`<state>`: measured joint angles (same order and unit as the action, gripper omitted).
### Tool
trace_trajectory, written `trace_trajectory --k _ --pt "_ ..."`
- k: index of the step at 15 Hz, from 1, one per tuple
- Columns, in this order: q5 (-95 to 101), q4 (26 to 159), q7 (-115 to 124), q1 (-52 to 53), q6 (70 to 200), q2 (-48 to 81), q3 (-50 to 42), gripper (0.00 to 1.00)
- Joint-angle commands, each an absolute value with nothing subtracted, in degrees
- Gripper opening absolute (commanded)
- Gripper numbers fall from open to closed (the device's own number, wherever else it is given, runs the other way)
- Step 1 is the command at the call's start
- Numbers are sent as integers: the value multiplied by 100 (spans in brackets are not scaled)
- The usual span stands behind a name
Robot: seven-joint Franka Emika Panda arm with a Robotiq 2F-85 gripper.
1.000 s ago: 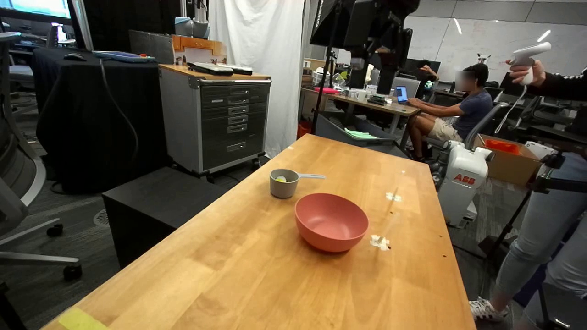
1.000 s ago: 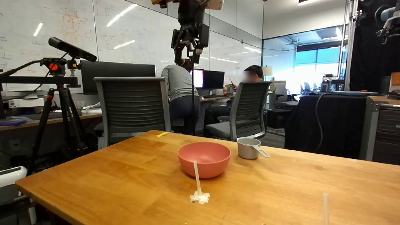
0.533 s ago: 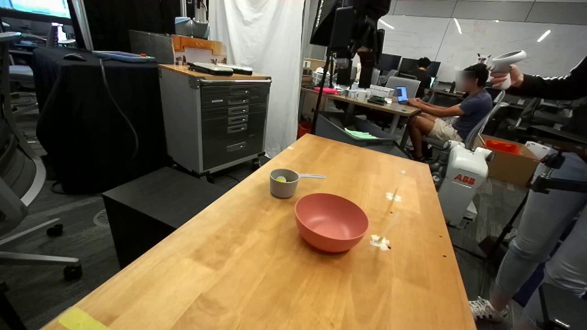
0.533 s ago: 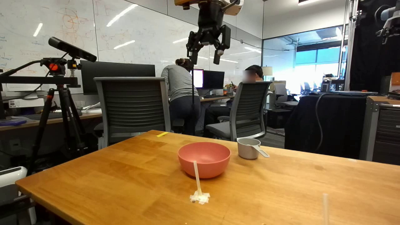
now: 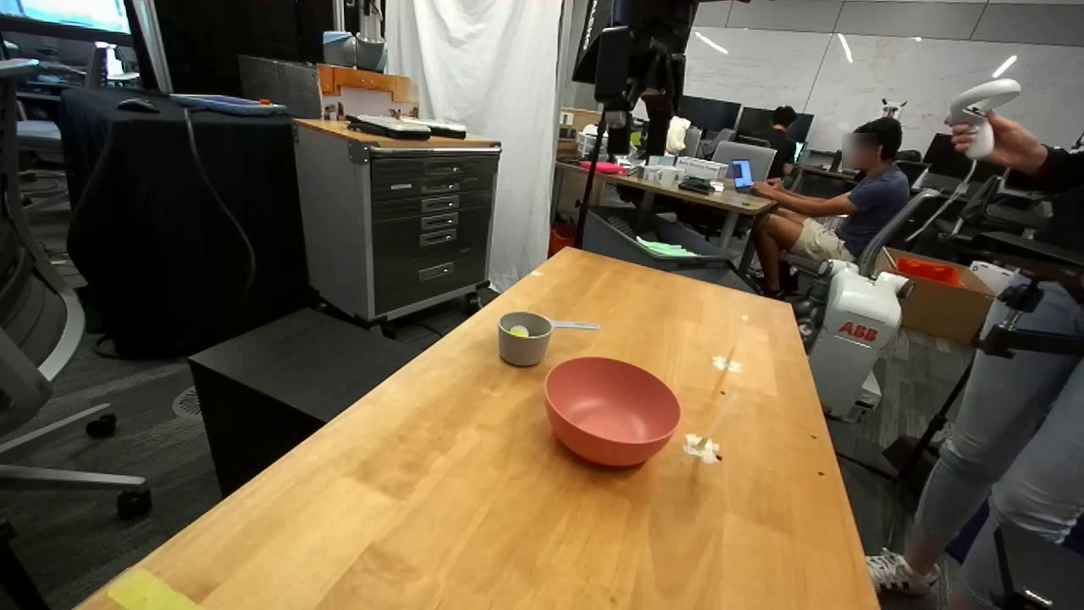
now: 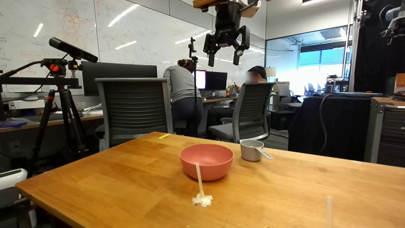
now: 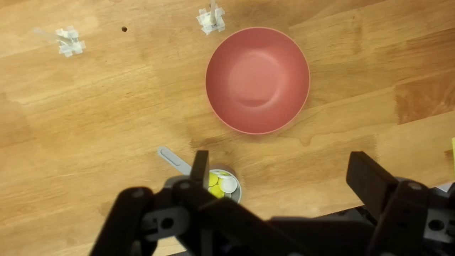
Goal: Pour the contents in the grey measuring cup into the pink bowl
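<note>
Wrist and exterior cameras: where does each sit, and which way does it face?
In an exterior view: set high near one end, looking along the table; tool at top.
In an exterior view: set lower at one side, looking across toward chairs; tool at top.
Wrist view: wrist-mounted, facing down at pink bowl and measuring cup; tool fingers at bottom.
Both exterior views share bowl, cup and tool.

red ABB logo (image 5: 857, 330) on white machine (image 5: 855, 364), below and right of the jaws in an exterior view | body of gripper (image 6: 224, 60), just above its jaws: pale lettering (image 6: 225, 30), too small to read | whiteboard (image 6: 136, 31), left behind the jaws: handwriting (image 6: 71, 19), illegible
</note>
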<state>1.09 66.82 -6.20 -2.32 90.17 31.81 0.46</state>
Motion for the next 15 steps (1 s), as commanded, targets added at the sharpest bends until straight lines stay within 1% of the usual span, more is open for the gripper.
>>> trace_trajectory --k 1,4,10,12,15 --pt "100 6623 -624 -219 8978 3203 27 100" --pt "100 6591 -624 -219 8942 3210 27 100" --pt "935 5696 -2569 -311 7983 3636 5 100" --pt "1418 5457 -3108 -316 8125 3785 -35 100" --pt "1903 5244 -3535 -387 8704 3980 -73 100"
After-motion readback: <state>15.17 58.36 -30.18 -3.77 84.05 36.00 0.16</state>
